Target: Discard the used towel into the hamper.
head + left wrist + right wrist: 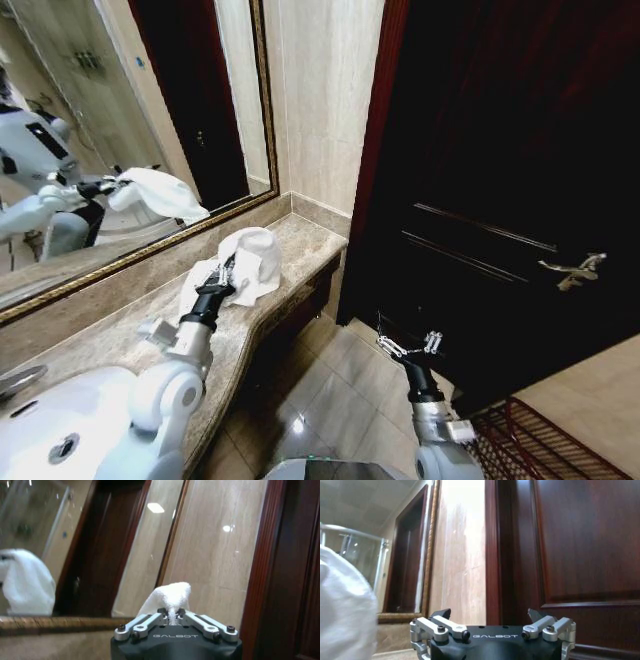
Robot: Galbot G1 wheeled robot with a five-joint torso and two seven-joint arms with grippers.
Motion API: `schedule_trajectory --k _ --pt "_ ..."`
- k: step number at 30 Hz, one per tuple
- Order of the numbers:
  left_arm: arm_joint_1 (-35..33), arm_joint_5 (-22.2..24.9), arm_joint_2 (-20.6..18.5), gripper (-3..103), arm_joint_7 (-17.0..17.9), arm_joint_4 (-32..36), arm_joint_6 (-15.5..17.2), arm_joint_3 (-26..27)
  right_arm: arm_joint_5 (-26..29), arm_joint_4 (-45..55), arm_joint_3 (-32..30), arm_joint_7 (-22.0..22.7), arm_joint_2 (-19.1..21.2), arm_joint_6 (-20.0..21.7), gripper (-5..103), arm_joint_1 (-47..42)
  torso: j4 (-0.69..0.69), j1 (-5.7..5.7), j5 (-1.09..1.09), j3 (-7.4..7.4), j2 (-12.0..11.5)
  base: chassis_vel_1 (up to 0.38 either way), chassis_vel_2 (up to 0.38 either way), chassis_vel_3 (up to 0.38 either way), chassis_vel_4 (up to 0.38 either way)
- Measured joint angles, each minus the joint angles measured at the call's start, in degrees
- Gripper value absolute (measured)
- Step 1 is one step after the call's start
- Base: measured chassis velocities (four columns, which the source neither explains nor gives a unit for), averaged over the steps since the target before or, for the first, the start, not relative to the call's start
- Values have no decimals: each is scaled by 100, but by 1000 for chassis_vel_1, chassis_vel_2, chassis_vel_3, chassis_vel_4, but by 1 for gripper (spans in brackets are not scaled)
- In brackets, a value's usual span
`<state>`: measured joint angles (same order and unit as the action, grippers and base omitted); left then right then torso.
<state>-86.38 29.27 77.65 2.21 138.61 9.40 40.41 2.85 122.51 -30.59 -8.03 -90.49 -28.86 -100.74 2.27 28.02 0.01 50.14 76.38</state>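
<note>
Towelling, white and crumpled, the used towel point(248, 262) is bunching up just ahead of the left gripper point(229, 270) over the beige marble counter point(130, 325), part of it draping onto the stone. In the left wrist view a peak of the cloth point(170, 597) is standing up out of the pincer point(171, 615), whose fingers are pressed together on it, so the fabric is being pinched at one fold, probably so that it can come off the counter in one piece.

Beyond the pincer the gold-framed wall mirror point(120, 130) is showing a reflection of the towel and arm. Beside the left arm, a white basin point(70, 425) is sitting in the counter.

The right gripper point(412, 346) is hanging low over the tiled floor in front of the dark wooden door point(500, 180), its fingers spread apart and holding nothing, seemingly waiting. Below and behind it, near the floor, reddish-brown wire bars point(530, 440) are showing, likely the hamper, well apart from the towel.
</note>
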Motion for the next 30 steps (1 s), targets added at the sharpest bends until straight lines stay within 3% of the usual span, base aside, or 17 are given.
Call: schedule_trajectory --k 6,23,30 --pt "-285 -296 76 4 -43 153 -236 232 -23 -1 35 443 -30 -216 100 123 2 0 -1 0 0 0 0 0 0" --pt "-519 -600 140 4 -75 312 -359 147 207 -24 -106 329 72 -193 100 243 0 1 -1 0 0 -38 -39 -39 -38" --pt "-539 -658 85 4 -564 265 -519 19 110 -62 -66 270 52 -266 100 185 1 1 0 0 -1 -92 -100 -88 -97"
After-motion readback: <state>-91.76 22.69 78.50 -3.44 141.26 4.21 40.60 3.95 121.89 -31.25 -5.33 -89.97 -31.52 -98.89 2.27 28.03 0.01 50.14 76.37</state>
